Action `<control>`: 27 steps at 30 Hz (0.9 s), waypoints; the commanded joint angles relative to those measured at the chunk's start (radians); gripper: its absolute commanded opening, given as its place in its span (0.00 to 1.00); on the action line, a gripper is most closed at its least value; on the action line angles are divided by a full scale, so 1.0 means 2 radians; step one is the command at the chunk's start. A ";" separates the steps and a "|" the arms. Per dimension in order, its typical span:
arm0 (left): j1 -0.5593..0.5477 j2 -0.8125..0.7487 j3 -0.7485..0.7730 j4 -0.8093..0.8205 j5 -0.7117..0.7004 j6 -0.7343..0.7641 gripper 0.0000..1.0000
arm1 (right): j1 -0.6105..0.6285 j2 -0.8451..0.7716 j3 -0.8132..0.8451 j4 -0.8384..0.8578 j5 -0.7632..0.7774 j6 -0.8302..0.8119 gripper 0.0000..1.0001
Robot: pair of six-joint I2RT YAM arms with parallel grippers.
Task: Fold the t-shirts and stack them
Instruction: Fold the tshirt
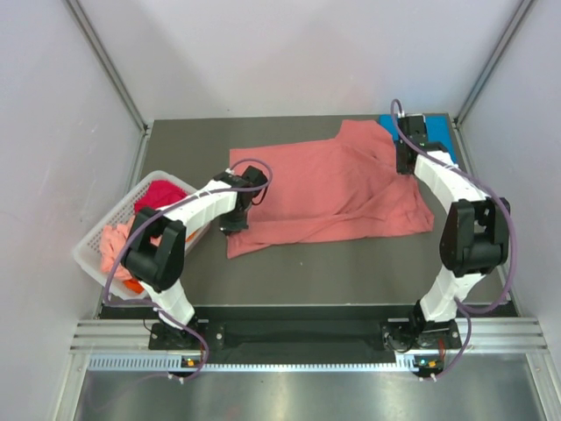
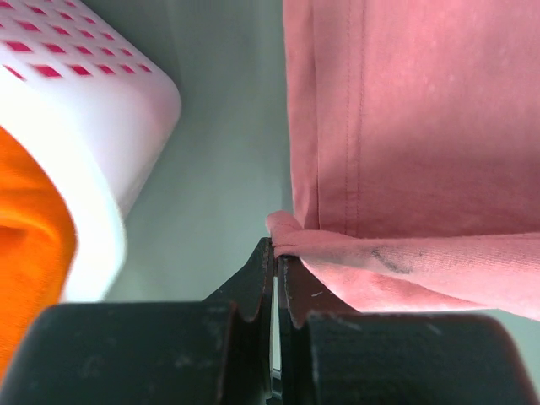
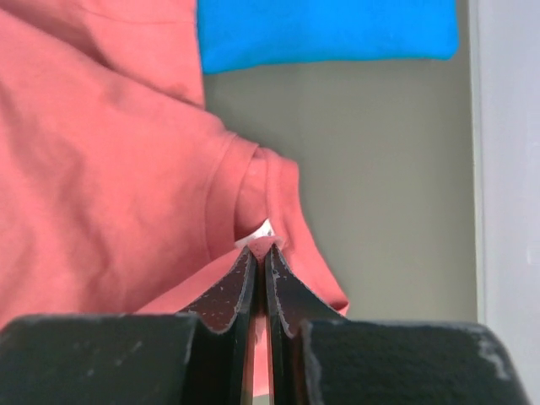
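Note:
A salmon-pink t-shirt lies spread across the middle of the table. My left gripper is shut on its left hem edge; the wrist view shows the pinched fold of the salmon-pink t-shirt at the tips of my left gripper. My right gripper is shut on the shirt's collar at the far right; in its wrist view the tips of my right gripper pinch the neckband of the shirt. A bright blue t-shirt lies at the back right corner, and it also shows in the right wrist view.
A white slatted basket stands at the left table edge and holds magenta, pale pink and orange cloth. The basket is close to my left gripper, with the orange cloth inside. White walls enclose the table.

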 commanded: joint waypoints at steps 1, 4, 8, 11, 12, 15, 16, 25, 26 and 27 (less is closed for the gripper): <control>0.010 -0.001 0.022 -0.009 -0.021 0.006 0.00 | 0.001 0.008 0.042 0.007 0.042 -0.010 0.01; 0.015 0.003 0.029 -0.011 -0.022 0.009 0.00 | 0.001 0.017 0.058 0.006 0.046 -0.027 0.01; 0.022 0.007 0.038 -0.008 -0.019 0.013 0.00 | 0.001 0.030 0.076 0.008 0.042 -0.034 0.00; 0.022 0.016 0.045 -0.009 -0.019 0.015 0.00 | 0.001 0.034 0.085 0.015 0.031 -0.036 0.01; 0.023 0.018 0.047 -0.009 -0.018 0.015 0.00 | 0.002 0.037 0.087 0.017 0.029 -0.037 0.01; 0.023 0.025 0.051 -0.009 -0.018 0.015 0.00 | 0.004 0.044 0.093 0.018 0.026 -0.042 0.01; 0.023 0.029 0.052 -0.009 -0.018 0.016 0.00 | 0.004 0.046 0.096 0.018 0.028 -0.043 0.01; 0.029 0.072 0.110 -0.018 -0.034 0.024 0.00 | 0.006 0.082 0.143 0.002 0.033 -0.040 0.01; 0.029 0.076 0.115 -0.020 -0.037 0.024 0.00 | 0.006 0.086 0.147 0.002 0.031 -0.041 0.01; 0.031 0.079 0.121 -0.022 -0.037 0.023 0.00 | 0.006 0.088 0.149 0.001 0.029 -0.041 0.01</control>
